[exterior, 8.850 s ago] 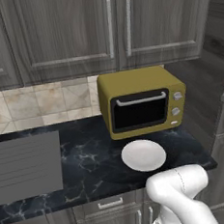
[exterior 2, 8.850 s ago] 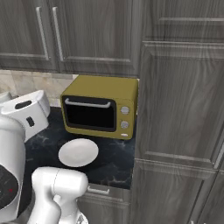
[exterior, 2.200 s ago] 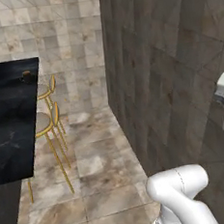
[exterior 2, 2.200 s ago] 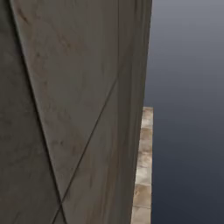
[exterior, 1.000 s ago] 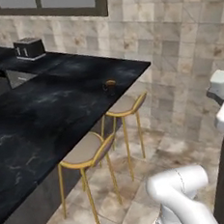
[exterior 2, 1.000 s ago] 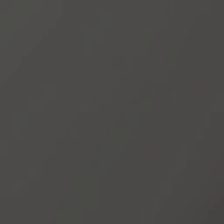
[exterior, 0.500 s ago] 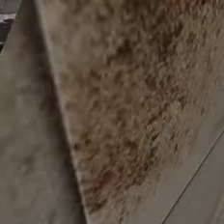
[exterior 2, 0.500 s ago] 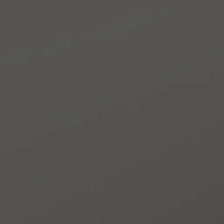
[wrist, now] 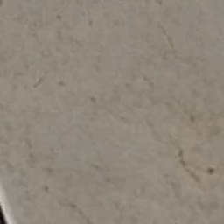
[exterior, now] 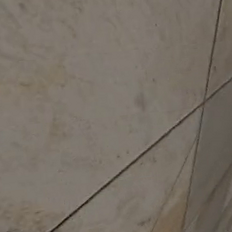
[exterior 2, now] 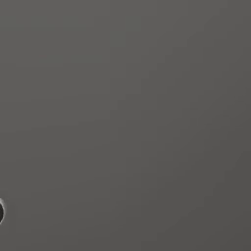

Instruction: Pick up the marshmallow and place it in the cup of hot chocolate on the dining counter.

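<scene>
Left base view: a beige stone tile wall sits very close, with thin seams rising to the right. One wall, nothing to pick up.

Right base view: one flat grey panel.

Hand view: beige stone again. The pincer is pressed together. I cannot tell where the marshmallow or cup lie.

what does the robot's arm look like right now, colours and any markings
Little to go on: a small dark round part with a pale rim, at the right base view's left edge, may be one arm joint. Cables or markings cannot be told.
</scene>
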Tool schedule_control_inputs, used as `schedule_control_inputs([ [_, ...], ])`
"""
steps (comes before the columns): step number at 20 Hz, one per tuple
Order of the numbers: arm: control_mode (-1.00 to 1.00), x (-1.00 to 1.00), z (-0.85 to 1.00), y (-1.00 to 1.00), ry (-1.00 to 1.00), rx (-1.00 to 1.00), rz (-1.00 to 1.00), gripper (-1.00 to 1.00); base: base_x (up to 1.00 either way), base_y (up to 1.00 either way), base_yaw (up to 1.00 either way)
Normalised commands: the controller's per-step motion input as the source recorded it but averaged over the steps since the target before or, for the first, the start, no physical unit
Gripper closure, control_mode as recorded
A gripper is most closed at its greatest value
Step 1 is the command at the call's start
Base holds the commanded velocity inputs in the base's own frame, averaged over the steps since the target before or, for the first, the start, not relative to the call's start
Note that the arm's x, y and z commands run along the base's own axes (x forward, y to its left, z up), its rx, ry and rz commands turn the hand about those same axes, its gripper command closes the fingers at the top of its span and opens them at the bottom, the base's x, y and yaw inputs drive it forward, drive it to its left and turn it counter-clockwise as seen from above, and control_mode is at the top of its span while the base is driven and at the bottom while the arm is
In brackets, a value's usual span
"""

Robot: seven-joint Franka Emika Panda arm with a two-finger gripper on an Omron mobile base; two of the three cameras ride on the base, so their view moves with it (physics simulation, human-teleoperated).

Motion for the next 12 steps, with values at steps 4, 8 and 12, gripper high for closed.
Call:
schedule_control_inputs([
  [4,1.00,0.00,0.00,0.00,0.00,0.00,0.00,1.00,1.00,-0.05,0.06],
  [8,1.00,0.00,0.00,0.00,0.00,0.00,0.00,1.00,1.00,0.00,0.29],
  [12,1.00,0.00,0.00,0.00,0.00,0.00,0.00,1.00,1.00,-0.05,0.39],
])
